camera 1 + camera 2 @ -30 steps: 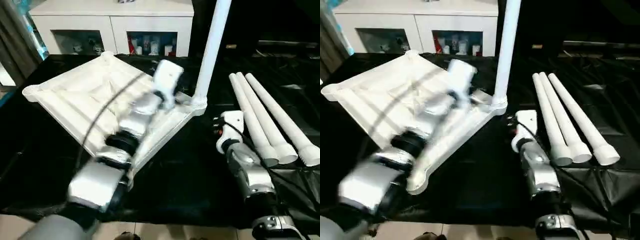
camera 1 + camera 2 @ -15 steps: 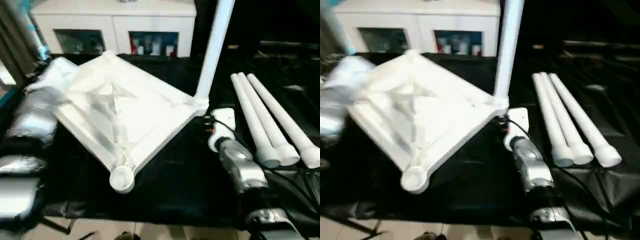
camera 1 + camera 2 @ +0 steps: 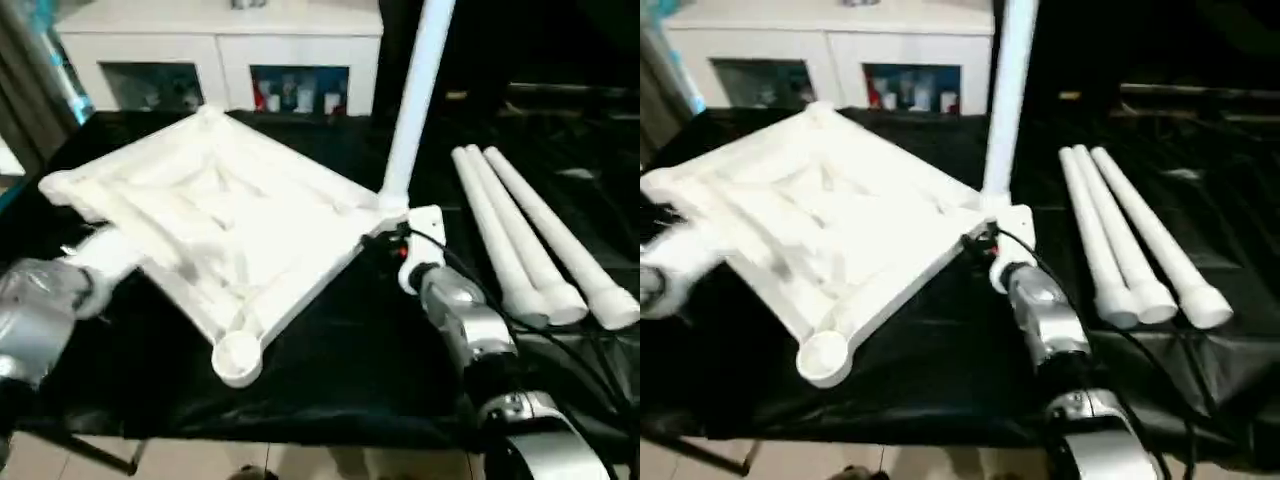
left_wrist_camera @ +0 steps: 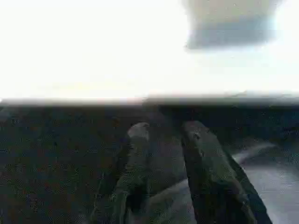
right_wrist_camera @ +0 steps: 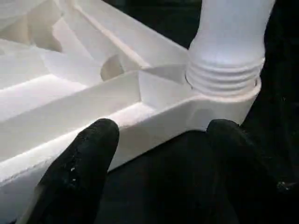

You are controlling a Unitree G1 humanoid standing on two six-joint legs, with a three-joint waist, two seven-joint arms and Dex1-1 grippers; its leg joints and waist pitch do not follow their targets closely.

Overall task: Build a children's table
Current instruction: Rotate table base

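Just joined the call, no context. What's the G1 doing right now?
It is assembling a children's table. The tabletop lies underside up on the black-draped work table, with one leg standing upright in its right corner socket. The right gripper is open, just in front of that corner, holding nothing. The left gripper is at the tabletop's left edge. Three loose legs lie to the right.

Right arm extends forward at picture right, its right claw (image 5: 159,140) with black fingers (image 5: 88,149) spread partly apart. Left arm sits low at far left; left claw (image 4: 168,135) fingers stand narrowly parted.
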